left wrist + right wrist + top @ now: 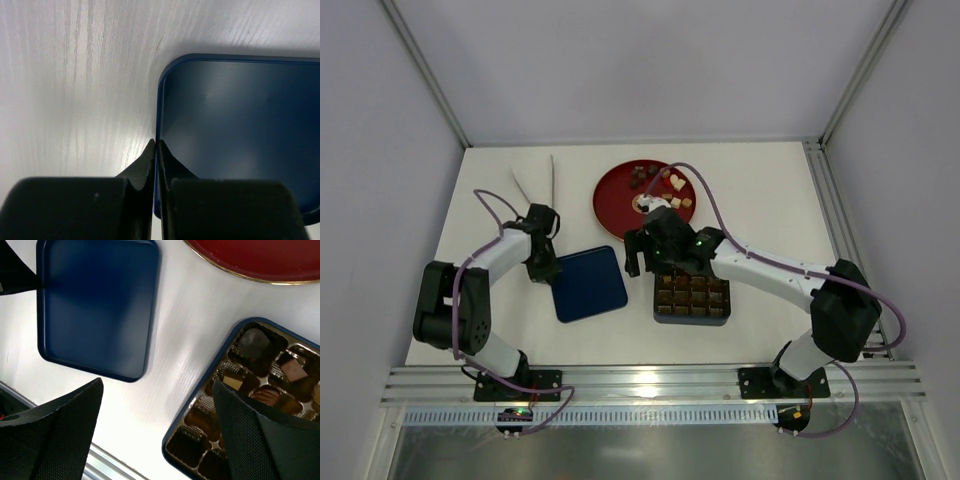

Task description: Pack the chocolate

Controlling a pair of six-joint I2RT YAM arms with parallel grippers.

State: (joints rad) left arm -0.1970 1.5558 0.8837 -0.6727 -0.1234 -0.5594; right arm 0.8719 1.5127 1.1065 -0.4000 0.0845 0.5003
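We read this as lidding: left end effector [156, 150] pinching the rim of the navy blue square lid [240, 130], right end effector [156, 385] spread. The chocolate [292, 369] lies in the dark brown gridded tray [692, 316], some on the red round plate [615, 195]; next, lift the lid level.

Left end effector [156, 143] pinched, right one [157, 385] splayed

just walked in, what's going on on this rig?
The left gripper is shut on the left rim of the navy lid, which lies flat on the table beside the tray. The right gripper is open and empty, above the gap between lid and tray. Several tray compartments already hold chocolates; more of them sit on the red plate behind it.
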